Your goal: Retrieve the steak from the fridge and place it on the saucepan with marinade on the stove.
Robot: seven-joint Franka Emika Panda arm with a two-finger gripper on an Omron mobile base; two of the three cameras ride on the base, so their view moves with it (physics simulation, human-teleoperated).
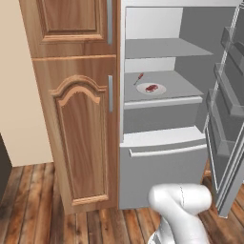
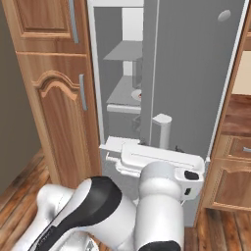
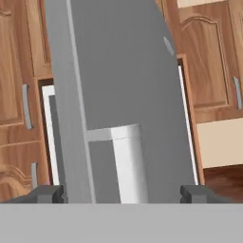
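Right now we see the fridge [image 1: 162,119] standing open, its door [image 2: 196,73] swung out to the right and its pale grey shelves exposed. On the middle shelf [image 1: 164,88] sits a round white plate [image 1: 151,88], and the steak [image 1: 151,87] lies on it, a small red slab near the plate's centre. Just behind and to the left of the plate rests a thin red-tipped stick [image 1: 138,78], apart from the meat. Below the shelves the lower drawer [image 1: 162,167] is closed. A wooden cabinet [image 1: 76,119] with an arched panel stands touching the fridge's left side.

From the right base view, our arm reaches toward the door's edge, the hand low beside a white cylindrical part of the door. In the hand view our claw [image 3: 121,193] is spread wide, its two dark fingertips [image 3: 47,193] well apart at the bottom with the grey door edge between them; whether they touch it we cannot tell. Nothing is pinched.
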